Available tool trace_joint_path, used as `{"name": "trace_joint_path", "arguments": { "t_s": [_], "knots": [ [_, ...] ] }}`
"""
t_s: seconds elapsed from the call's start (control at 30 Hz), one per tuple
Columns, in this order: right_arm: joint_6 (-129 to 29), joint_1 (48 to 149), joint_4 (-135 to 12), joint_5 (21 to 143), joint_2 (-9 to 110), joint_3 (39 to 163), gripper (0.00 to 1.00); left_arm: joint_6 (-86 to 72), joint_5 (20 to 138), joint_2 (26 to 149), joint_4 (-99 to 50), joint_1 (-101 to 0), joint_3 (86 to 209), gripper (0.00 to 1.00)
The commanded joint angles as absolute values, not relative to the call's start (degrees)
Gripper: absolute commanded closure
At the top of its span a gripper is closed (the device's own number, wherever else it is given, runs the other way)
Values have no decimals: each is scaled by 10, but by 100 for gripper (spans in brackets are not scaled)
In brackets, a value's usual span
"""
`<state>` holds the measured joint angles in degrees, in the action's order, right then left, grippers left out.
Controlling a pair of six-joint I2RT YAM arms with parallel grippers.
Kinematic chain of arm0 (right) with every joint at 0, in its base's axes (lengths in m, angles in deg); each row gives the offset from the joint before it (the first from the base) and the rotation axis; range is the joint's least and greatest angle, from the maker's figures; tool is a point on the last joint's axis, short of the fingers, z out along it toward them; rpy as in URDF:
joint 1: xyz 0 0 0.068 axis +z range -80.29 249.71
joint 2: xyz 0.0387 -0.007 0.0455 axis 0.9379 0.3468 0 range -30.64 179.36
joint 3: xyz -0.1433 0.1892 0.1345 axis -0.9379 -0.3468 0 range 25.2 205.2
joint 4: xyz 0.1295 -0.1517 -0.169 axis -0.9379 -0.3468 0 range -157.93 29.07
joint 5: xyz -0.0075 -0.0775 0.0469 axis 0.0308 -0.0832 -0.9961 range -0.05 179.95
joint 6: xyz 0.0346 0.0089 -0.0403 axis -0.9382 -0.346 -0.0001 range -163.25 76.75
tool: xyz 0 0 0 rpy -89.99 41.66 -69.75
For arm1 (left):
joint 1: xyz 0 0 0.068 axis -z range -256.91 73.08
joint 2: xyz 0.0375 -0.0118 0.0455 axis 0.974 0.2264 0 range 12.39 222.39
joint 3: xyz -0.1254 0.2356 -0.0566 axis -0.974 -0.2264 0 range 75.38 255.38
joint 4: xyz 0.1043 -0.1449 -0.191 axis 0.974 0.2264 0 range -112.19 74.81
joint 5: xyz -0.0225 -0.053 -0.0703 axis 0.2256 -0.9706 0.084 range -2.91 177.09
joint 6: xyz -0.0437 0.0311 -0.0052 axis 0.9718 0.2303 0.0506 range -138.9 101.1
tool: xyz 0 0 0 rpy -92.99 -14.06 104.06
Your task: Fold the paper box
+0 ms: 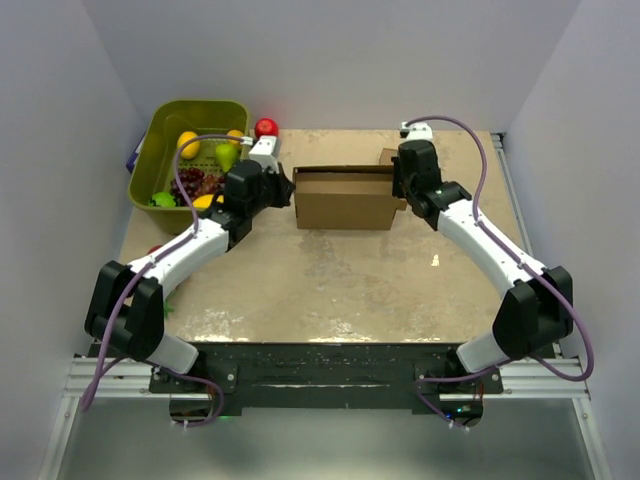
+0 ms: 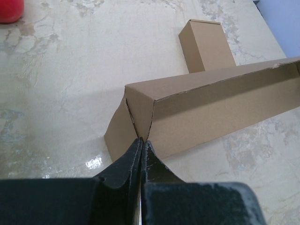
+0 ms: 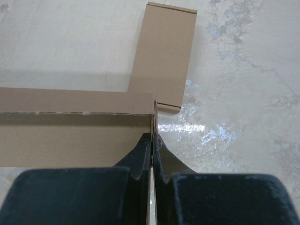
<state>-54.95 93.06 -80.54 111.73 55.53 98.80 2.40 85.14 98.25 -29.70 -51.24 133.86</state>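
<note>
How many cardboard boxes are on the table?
2: the paper box lies in the middle; a smaller box sits just behind its right end. None seems hidden.

Two cardboard boxes (image 1: 345, 203), one bin (image 1: 197, 104), two grippers (image 2: 141, 143) (image 3: 152, 137).

Black left gripper (image 2: 142, 140), fingers pressed together on the near corner edge of a long plain brown cardboard paper box (image 2: 211, 112), end flap (image 2: 117, 136) splayed left, smaller brown cardboard box (image 2: 206, 44) just behind, red round object (image 2: 9, 9) top left, glossy marbled beige tabletop (image 2: 70, 84)
</note>
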Motion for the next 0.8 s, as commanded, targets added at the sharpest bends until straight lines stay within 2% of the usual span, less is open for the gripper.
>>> {"name": "trace_joint_path", "arguments": {
  "t_s": [0.0, 0.27, 0.33, 0.37, 0.43, 0.47, 0.53, 0.67, 0.77],
  "knots": [
    [-540, 933, -852, 1117, 554, 944, 100, -2, 889, 997, -229, -506, 1339, 100],
    [-548, 934, -840, 1113, 555, 925, 100, 12, 856, 994, -227, -504, 1361, 100],
    [-550, 934, -841, 1114, 555, 930, 100, 13, 839, 995, -223, -504, 1384, 94],
    [-551, 934, -843, 1114, 557, 930, 100, 14, 830, 995, -223, -504, 1398, 86],
    [-553, 934, -846, 1115, 559, 935, 100, 17, 820, 994, -202, -504, 1409, 79],
    [-553, 934, -849, 1117, 560, 937, 100, 19, 817, 992, -198, -504, 1415, 72],
    [-553, 934, -851, 1118, 563, 939, 100, 20, 807, 988, -191, -505, 1427, 68],
    [-552, 934, -852, 1119, 565, 941, 100, 24, 806, 975, -178, -505, 1439, 53],
    [-551, 934, -854, 1121, 565, 943, 100, 31, 801, 964, -166, -512, 1449, 48]
  ]
}}
